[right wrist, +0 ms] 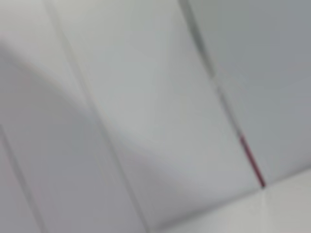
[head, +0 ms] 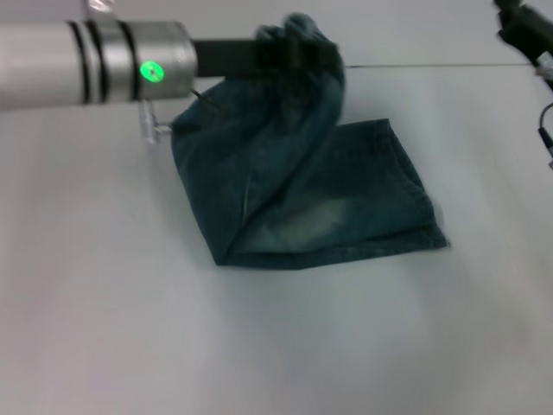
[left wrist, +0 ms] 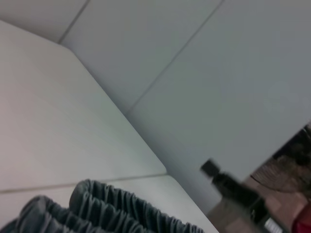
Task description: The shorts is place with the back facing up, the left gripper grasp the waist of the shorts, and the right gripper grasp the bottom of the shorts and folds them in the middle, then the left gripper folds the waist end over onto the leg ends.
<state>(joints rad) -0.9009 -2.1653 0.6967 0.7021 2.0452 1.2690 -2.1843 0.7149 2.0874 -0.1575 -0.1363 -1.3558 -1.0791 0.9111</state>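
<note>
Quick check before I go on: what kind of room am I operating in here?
Probably a lab or test bay, not a home: a bare white table, plain grey panelled walls, and only denim shorts, lifted at the waist by the left gripper. The right gripper sits at the far edge.

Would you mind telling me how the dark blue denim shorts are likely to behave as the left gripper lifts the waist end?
The dark blue denim shorts will probably drape limply: cloth already sags from the left gripper. Their gathered elastic waistband looks bunched, so it may slip unevenly. The leg ends lie flat on the white table, likely dragging rather than sliding freely.
</note>
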